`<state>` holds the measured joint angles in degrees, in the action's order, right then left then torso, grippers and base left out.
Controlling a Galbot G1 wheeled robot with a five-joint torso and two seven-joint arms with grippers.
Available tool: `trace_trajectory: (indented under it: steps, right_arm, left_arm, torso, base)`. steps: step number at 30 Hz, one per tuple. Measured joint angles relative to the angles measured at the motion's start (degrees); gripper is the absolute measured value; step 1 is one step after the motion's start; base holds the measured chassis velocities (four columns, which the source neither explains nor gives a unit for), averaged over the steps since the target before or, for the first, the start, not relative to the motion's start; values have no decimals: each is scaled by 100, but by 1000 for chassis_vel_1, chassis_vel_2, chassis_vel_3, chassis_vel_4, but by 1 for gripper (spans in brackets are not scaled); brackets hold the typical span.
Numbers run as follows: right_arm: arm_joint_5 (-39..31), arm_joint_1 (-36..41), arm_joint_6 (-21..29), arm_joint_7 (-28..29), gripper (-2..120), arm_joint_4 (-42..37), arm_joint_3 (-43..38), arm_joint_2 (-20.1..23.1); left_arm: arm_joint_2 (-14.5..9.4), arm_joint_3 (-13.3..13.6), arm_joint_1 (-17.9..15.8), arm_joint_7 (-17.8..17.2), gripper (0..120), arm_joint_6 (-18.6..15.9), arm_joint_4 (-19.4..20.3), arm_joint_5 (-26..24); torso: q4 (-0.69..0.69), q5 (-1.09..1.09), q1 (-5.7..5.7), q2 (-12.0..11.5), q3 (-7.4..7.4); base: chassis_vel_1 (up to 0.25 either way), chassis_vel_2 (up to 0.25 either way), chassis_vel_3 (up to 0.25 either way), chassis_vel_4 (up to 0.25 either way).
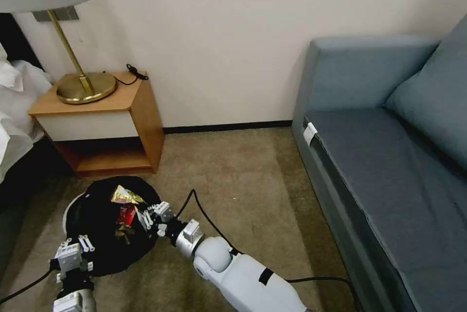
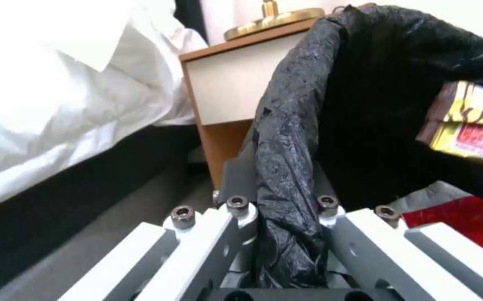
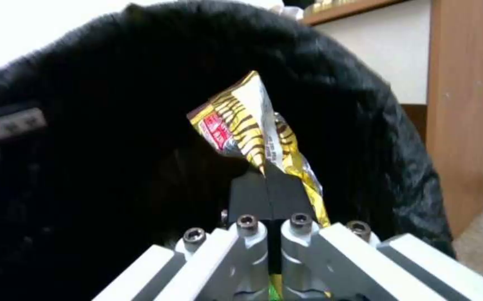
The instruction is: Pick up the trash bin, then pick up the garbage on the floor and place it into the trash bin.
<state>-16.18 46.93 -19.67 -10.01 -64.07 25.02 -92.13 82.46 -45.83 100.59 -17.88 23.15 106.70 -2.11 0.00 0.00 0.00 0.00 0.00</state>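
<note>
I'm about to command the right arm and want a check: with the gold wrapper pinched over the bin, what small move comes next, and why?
Probably open the right tool. It is shut on the gold wrapper, which already sits over the black-lined trash bin that the left tool grips by its rim. A red packet lies inside, so the wrapper should drop in beside it.
</note>
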Motion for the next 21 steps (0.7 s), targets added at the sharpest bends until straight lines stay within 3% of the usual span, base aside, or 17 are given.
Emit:
trace_trajectory:
  steps: [9, 21]
  right_arm:
    - [165, -35, -133, -93, 0, 211, -126, 0]
    - [204, -55, -63, -142, 2, -125, 27, 0]
  left_arm:
    - [230, 66, 93, 37, 6, 50, 71, 176]
    - [303, 78, 70, 42, 6, 80, 8, 310]
  torso:
    - [0, 0, 0, 0, 0]
    - [0, 1, 0, 0, 0]
  base:
    - [0, 0, 0, 0]
    - [0, 0, 0, 0]
